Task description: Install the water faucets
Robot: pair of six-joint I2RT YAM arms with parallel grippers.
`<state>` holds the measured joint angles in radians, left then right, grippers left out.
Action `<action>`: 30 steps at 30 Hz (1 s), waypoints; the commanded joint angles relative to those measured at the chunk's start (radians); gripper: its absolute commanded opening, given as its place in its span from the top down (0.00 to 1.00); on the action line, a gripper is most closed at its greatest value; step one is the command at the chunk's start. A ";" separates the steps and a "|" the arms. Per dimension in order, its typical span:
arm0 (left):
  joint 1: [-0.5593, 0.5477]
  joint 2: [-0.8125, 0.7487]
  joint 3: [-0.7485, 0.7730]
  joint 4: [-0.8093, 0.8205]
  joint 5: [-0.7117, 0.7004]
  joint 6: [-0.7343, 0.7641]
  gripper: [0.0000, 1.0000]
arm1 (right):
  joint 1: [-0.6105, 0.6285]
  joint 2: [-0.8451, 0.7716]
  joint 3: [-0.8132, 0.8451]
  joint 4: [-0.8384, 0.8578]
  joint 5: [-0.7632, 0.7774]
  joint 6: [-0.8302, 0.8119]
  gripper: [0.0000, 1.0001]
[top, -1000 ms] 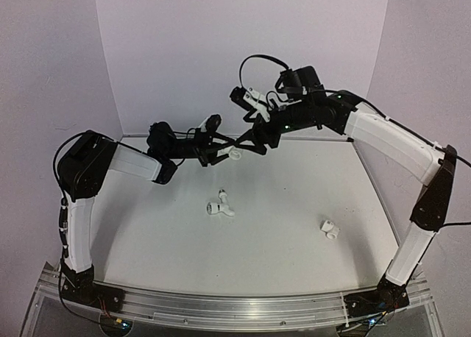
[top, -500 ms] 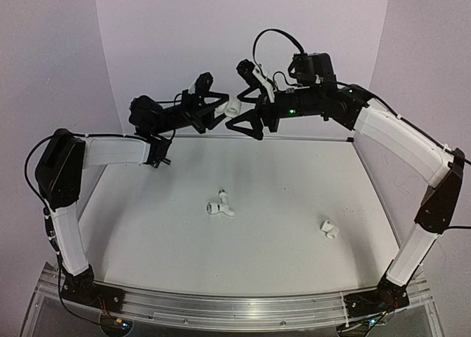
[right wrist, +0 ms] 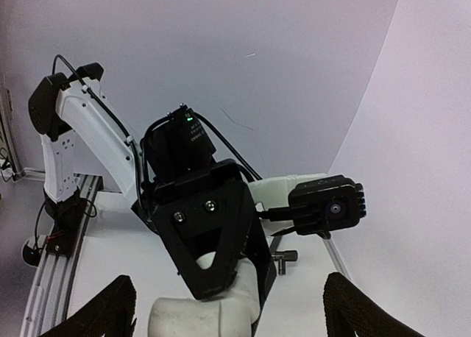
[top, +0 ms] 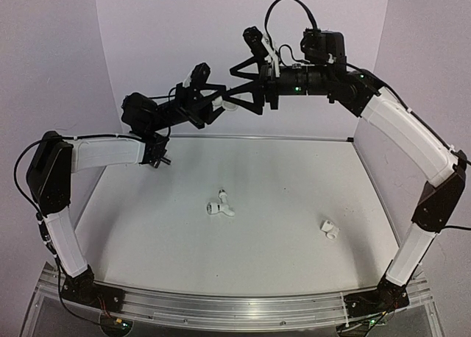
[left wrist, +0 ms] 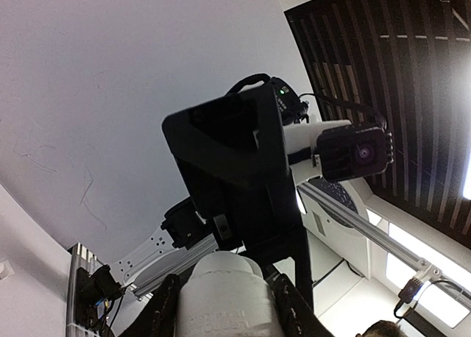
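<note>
Water faucet [right wrist: 199, 315] pinched in the left gripper [top: 218, 104] (held high), centred before the right gripper [top: 250, 71], whose jaws are spread wide.

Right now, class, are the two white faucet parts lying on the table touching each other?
Apart. The top view shows bare table between the tap body and the short fitting.

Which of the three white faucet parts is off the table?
The part gripped in the left claw, held high at the back. The tap and the fitting both lie on the table.
</note>
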<state>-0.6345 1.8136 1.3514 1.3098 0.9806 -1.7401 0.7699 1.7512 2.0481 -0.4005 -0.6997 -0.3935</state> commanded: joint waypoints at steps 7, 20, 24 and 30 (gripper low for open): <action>-0.015 -0.074 -0.011 0.192 -0.032 0.016 1.00 | 0.036 0.044 0.019 -0.004 -0.004 -0.031 0.19; -0.019 -0.076 -0.020 0.192 -0.033 0.020 1.00 | 0.038 0.023 -0.023 -0.013 0.024 -0.061 0.49; -0.019 -0.073 -0.022 0.192 -0.034 0.021 1.00 | 0.038 0.013 -0.035 -0.016 0.037 -0.070 0.57; -0.019 -0.066 -0.039 0.182 -0.038 0.043 0.84 | 0.037 -0.005 -0.044 -0.025 0.056 -0.077 0.72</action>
<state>-0.6491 1.7969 1.3155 1.2999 0.9470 -1.7248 0.8066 1.7947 2.0152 -0.4194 -0.6688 -0.4634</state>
